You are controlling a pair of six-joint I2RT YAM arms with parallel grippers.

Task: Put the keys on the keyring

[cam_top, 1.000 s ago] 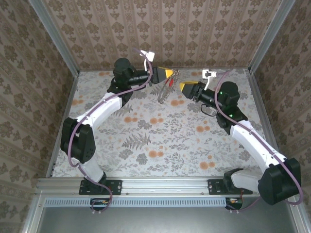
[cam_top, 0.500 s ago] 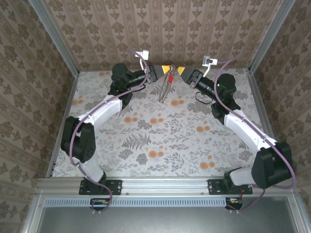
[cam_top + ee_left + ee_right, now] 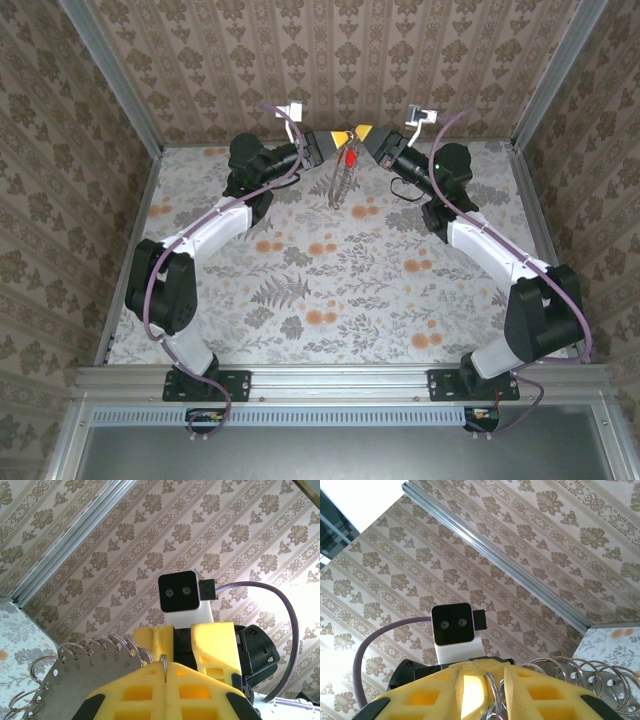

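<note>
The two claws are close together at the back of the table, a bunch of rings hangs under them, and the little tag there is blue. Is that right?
Not quite: the little tag is red, not blue; the top view shows it. Otherwise yes: the left claw and right claw are close together at the back of the table, and the bunch of rings hangs under them.

2 arms (image 3: 215, 225): white links, black joints (image 3: 160, 290), purple cables (image 3: 295, 630), yellow fingers (image 3: 215, 645) (a black-faced white camera (image 3: 179, 594) on each wrist).
</note>
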